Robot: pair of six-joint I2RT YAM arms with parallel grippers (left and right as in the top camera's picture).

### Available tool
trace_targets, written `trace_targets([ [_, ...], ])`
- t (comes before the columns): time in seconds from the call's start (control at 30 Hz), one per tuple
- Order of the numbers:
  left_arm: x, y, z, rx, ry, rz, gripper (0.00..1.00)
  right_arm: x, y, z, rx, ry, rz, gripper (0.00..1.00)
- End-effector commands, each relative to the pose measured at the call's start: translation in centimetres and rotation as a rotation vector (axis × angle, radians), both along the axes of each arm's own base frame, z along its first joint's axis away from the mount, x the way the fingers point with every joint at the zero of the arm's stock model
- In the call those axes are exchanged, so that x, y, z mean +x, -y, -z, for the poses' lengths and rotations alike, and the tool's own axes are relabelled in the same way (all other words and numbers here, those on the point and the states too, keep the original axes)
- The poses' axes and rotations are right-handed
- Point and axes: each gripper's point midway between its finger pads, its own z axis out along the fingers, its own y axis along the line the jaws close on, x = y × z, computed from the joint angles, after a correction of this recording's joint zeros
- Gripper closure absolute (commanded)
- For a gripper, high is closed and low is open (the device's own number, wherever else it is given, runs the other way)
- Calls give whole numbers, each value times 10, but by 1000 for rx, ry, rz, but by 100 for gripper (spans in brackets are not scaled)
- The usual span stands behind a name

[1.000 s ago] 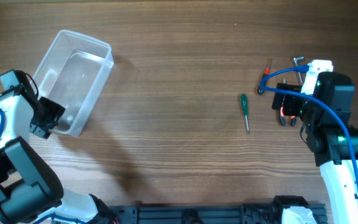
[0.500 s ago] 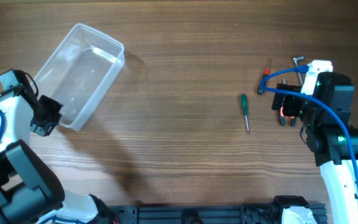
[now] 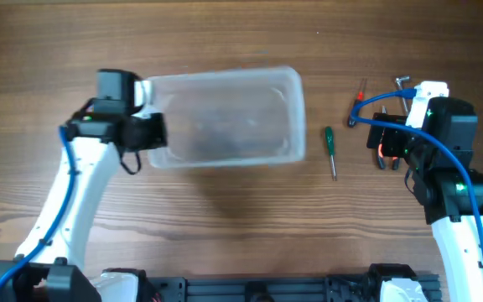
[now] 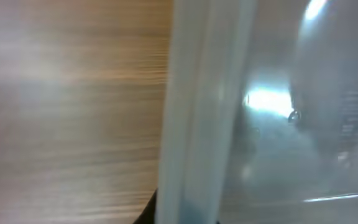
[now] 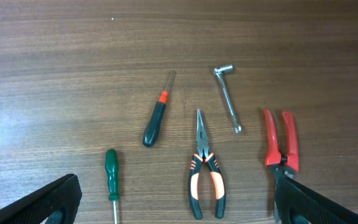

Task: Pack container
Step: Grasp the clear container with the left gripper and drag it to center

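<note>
Clear container gripped at one end by the left arm, hand tools spread out to its right.

The left end effector [image 3: 151, 130] is clamped on the short left rim of the container [image 3: 298, 113], which lies lengthwise over the middle of the bench [image 3: 225, 33]; the left wrist view shows its blurred rim and wall up close beside the bench top. The container's far end sits just beside a green screwdriver [image 3: 329, 149]. The right end effector [image 5: 176, 183] hangs with fingers wide apart, holding nothing, above a black-and-red screwdriver [image 5: 155, 118], orange-handled pliers [image 5: 205, 171], a small metal wrench [image 5: 229, 99] and red-handled pliers [image 5: 280, 140].
</note>
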Motion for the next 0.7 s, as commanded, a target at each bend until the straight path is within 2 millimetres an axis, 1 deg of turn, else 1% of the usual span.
trace_targets([
  [0.0, 6, 23, 12, 22, 8, 144, 96, 2, 2, -7, -10, 14, -1, 0],
  [0.07, 8, 21, 27, 39, -29, 139, 96, 2, 2, -7, -10, 12, -1, 0],
  [0.17, 8, 21, 56, 46, -108, 140, 96, 2, 2, -7, -10, 11, -1, 0],
  [0.2, 8, 21, 69, 49, -141, 141, 96, 1, 2, -6, -10, 7, -1, 0],
  [0.27, 5, 20, 83, 52, -182, 141, 96, 1, 2, -6, -10, 7, -1, 0],
  [0.33, 4, 20, 84, 50, -189, 134, 95, 1, 2, -6, -10, 7, -1, 0],
  [0.43, -5, 25, 85, 23, -235, 94, 76, 1, 2, -6, -10, 7, -1, 0],
  [0.47, -10, 30, 85, -5, -253, 104, 67, 1, 2, -6, -11, 6, -2, 0],
  [0.53, -18, 39, 85, -32, -281, 126, 57, 1, 2, -6, -12, 7, -3, 0],
  [0.67, -25, 53, 85, -24, -292, 173, 56, 1, 2, -6, -12, 7, -3, 0],
])
